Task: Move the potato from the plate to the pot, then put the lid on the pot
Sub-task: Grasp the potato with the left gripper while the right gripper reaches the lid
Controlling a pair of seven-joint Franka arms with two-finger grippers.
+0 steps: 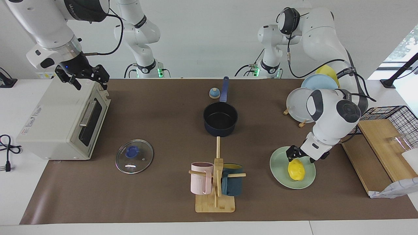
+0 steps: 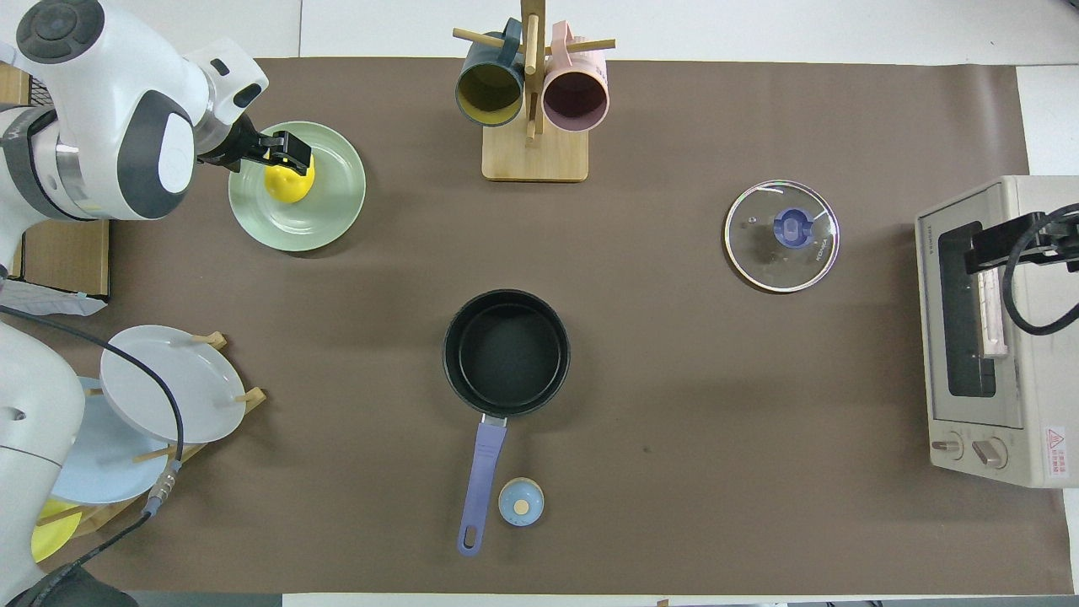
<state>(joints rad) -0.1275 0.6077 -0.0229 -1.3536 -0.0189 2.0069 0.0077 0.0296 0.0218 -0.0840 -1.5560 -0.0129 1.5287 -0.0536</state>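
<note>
The left gripper (image 1: 300, 156) hangs at the lower right of the facing view, low over the plate (image 1: 279, 174) and right at the potato (image 1: 296, 169). Its fingers are spread and grasp nothing; the potato lies just under them, on the plate, toward the rim farther from the robots. In the overhead view, upper left, the gripper (image 2: 282, 150) covers the potato's upper edge (image 2: 291, 184), so the fingers look set to straddle it from above. The potato's long axis seems to run roughly away from the robots, though it is nearly round from overhead (hard to be sure).

The pot (image 1: 220, 119) sits empty at mid-frame, handle pointing up the picture toward the robots. The lid (image 1: 134, 156) lies flat at lower left, knob up.

The right gripper (image 1: 85, 75) waits at upper left over the toaster oven (image 1: 58, 120), fingers apart, empty. It is the nearer one to the lid; the left is plainly the one for the potato.
</note>
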